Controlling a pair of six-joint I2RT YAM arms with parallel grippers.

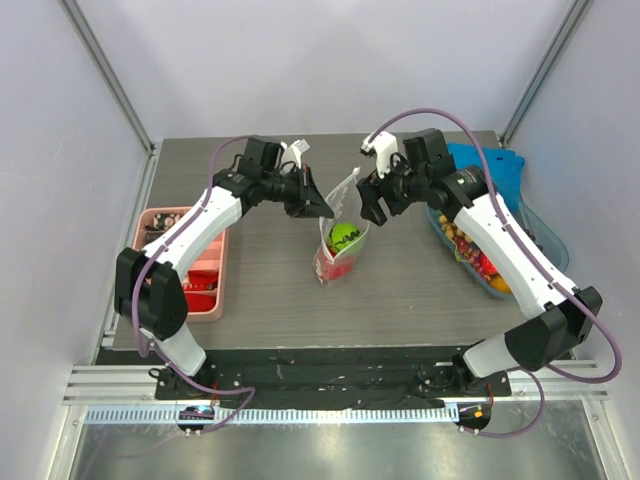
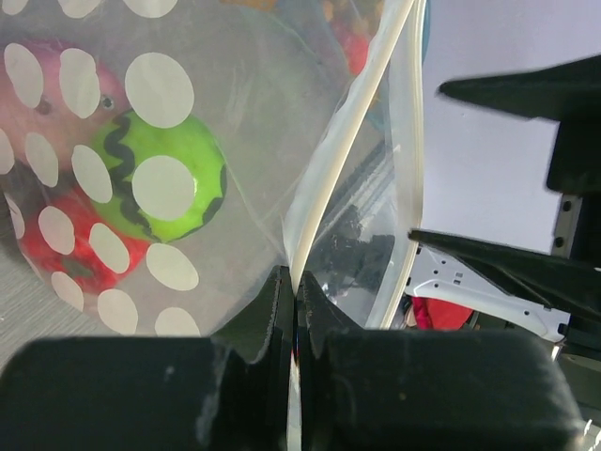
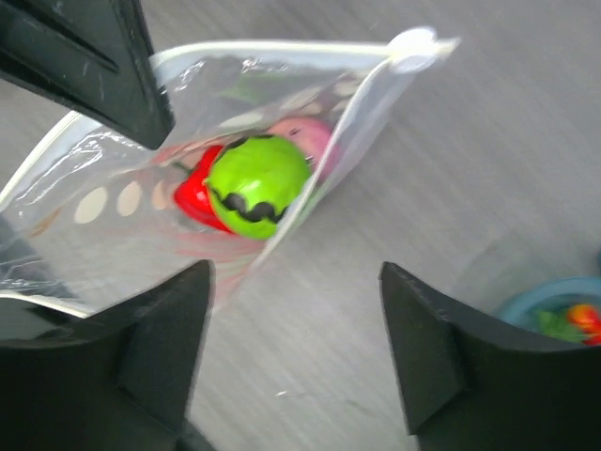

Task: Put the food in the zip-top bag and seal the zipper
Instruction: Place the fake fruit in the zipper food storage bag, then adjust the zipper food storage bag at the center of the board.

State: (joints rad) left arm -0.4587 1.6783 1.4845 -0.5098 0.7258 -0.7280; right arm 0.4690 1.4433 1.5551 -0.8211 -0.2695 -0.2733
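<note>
White arms (image 1: 205,215), black joints (image 1: 150,290), purple cables (image 1: 432,109)

Gloss against matt
The zip-top bag (image 1: 336,208) is seen as clear, creased plastic (white-dotted); the surface (image 1: 410,285) is finished in dull grey wood grain.

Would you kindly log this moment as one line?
left gripper: shut on zip-top bag; right gripper: open; food: some inside bag; zipper: unsealed

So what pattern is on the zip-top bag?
Zip-top bag: white dots on clear plastic; left wrist view.
</note>
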